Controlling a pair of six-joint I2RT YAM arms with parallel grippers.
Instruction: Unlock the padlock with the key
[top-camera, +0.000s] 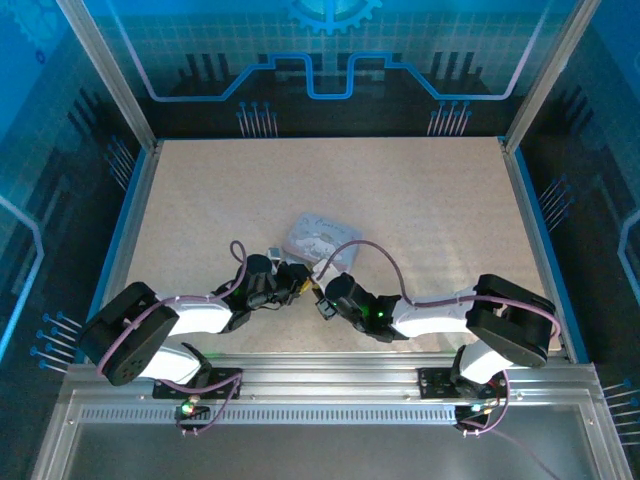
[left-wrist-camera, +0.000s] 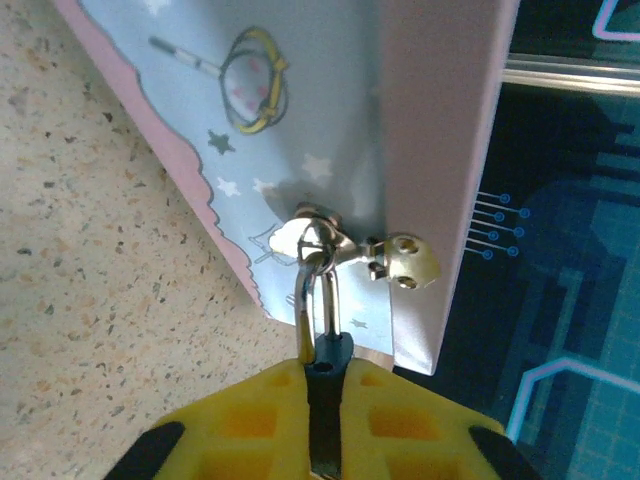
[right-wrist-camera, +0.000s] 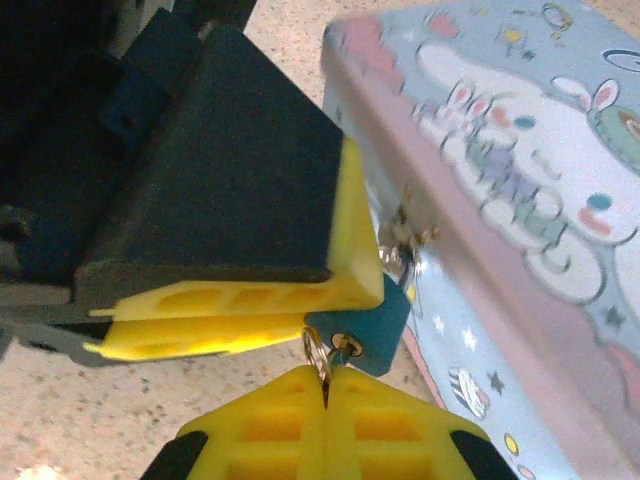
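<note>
The small dark padlock (right-wrist-camera: 376, 331) hangs by its silver shackle (left-wrist-camera: 315, 290) from the hasp of the pale blue cartoon tin (left-wrist-camera: 330, 120). My left gripper (left-wrist-camera: 325, 365) is shut on the padlock's body (left-wrist-camera: 328, 400), holding it edge-on. In the right wrist view the left gripper's yellow finger (right-wrist-camera: 250, 290) lies against the lock from above. My right gripper (right-wrist-camera: 327, 375) is shut on the tiny key (right-wrist-camera: 338, 353), whose tip sits in the brass keyhole; its ring (right-wrist-camera: 313, 346) sticks out beside the pads. From above, both grippers meet (top-camera: 305, 285) just in front of the tin (top-camera: 320, 238).
The tin (right-wrist-camera: 520, 200) lies on the speckled beige table (top-camera: 420, 200), tilted toward the arms. Blue rails (top-camera: 535, 230) and glass walls bound the table on three sides. A metal rail (top-camera: 330, 385) carries both arm bases at the near edge.
</note>
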